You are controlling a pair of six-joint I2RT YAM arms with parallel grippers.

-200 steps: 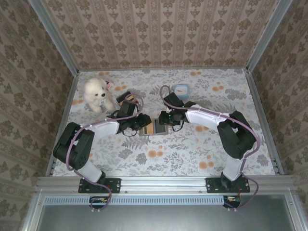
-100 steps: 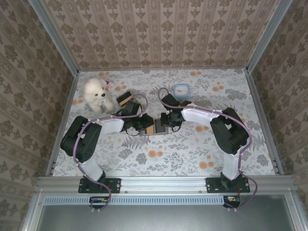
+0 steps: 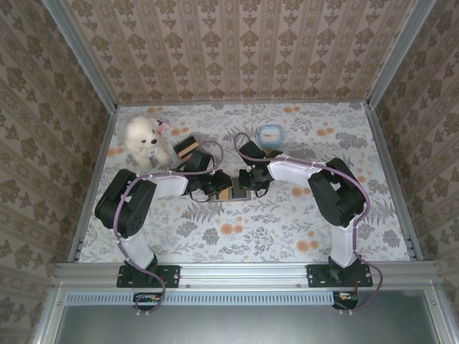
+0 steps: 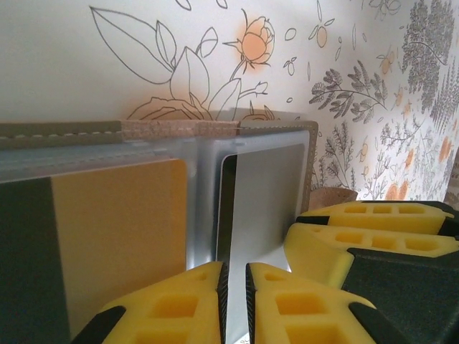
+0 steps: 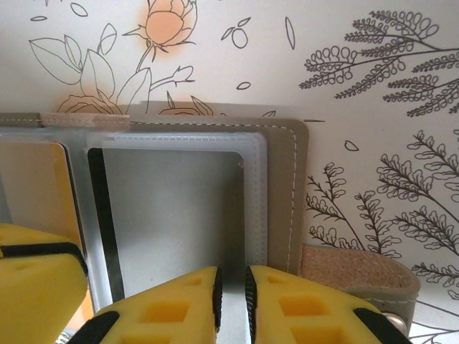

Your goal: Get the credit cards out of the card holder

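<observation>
Both arms have drawn in, and the left claw [image 4: 234, 287] and right claw [image 5: 231, 287] have clenched to slits over the open card holder [image 5: 283, 186] just ahead of their tips. The credit cards [image 4: 118, 229] sit pocketed; whether an edge is pinched is unclear. Floral worktop [image 3: 272, 222], wallpapered walls [image 3: 237, 50].

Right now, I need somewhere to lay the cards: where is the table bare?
Bare: the near strip of table in front of the card holder, and the right side past the right arm. Crowded: the centre, where left tool and right tool close on it, and the far left with teddy bear and striped block.
</observation>
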